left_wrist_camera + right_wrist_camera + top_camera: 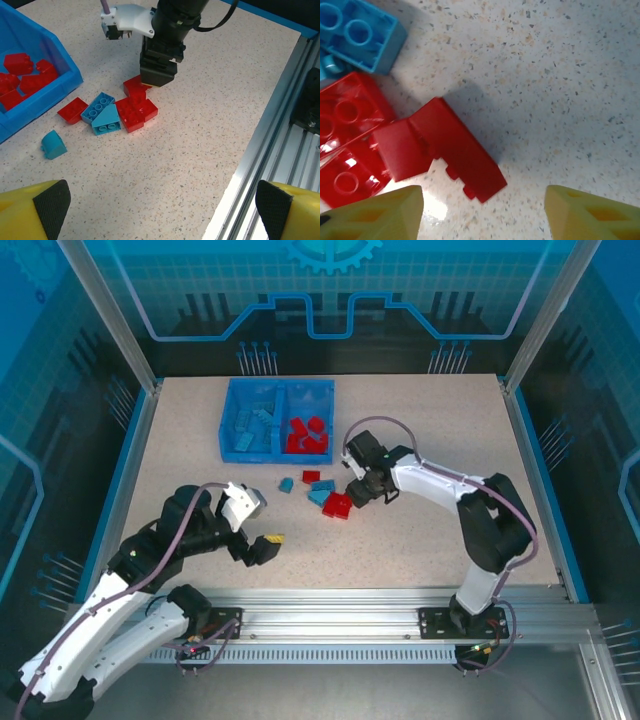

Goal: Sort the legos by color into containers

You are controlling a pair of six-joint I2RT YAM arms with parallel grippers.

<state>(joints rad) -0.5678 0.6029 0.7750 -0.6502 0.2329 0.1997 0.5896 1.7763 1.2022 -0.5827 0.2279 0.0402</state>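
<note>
Several legos (322,495) lie loose on the table (420,560) by the right hand (352,490), its open fingers (380,215) straddling a red brick (455,150) not yet clamped; next likely a firm pinch and lift to the bin (330,415) beyond, left hand (262,523) released, empty.

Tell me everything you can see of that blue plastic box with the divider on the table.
The blue rectangular plastic bin sits flat on the speckled beige table, toward the far side, left of centre. A centre divider splits it into two open-topped compartments: the left holds light blue bricks, the right red bricks. Its plastic looks smooth and rigid. Only the table and those bricks touch it.
</note>
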